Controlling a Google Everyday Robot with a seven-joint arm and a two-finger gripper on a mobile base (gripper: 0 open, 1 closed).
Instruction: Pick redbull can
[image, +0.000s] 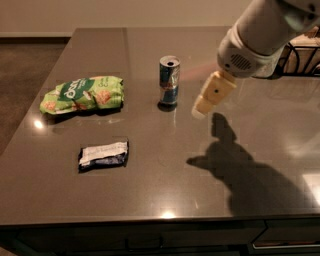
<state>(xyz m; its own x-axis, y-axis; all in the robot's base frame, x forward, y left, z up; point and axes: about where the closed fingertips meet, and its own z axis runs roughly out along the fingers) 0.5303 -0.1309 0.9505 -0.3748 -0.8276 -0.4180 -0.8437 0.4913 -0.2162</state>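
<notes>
The redbull can (169, 80) stands upright near the middle of the dark table (150, 200). It is slim, blue and silver, with a silver top and opening. My gripper (200, 110) hangs from the white arm that comes in from the upper right. Its cream-coloured tip is a little to the right of the can, slightly nearer the camera, above the table. It does not touch the can.
A green snack bag (83, 94) lies left of the can. A small dark packet with a white label (103, 154) lies nearer the front left. A dark wire rack (300, 60) stands at the far right behind the arm. The arm's shadow falls on the table at right.
</notes>
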